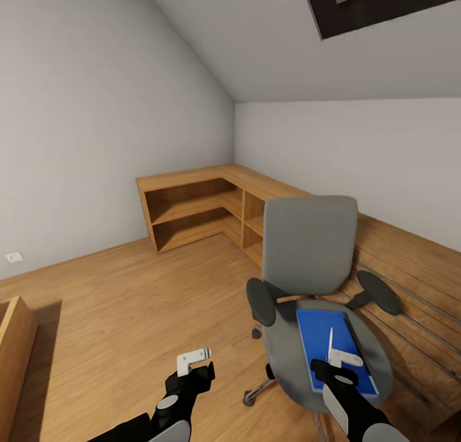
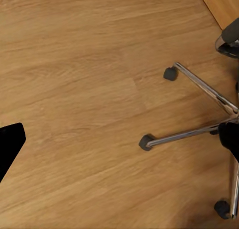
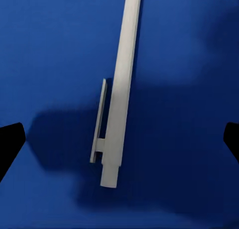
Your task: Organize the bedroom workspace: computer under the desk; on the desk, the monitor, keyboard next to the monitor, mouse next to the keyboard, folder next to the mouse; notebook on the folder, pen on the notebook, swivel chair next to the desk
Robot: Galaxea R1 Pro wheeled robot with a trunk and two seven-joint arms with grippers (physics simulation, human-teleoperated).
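My right claw (image 1: 341, 359) hangs low over the swivel chair (image 1: 312, 256), its fingers spread wide apart and gripping nothing. Between their dark tips, in the right wrist view, the white pen (image 3: 119, 89) lies flat on the blue folder (image 3: 50, 50), clip to one side. The folder rests on the grey seat, pen on top, below the backrest. My left claw (image 1: 194, 360) hovers over the plank floor (image 1: 128, 301) beside the chair's silver star base (image 2: 199, 114); its fingers look parted and empty. A low wooden corner shelf (image 1: 198, 208) stands against the grey walls.
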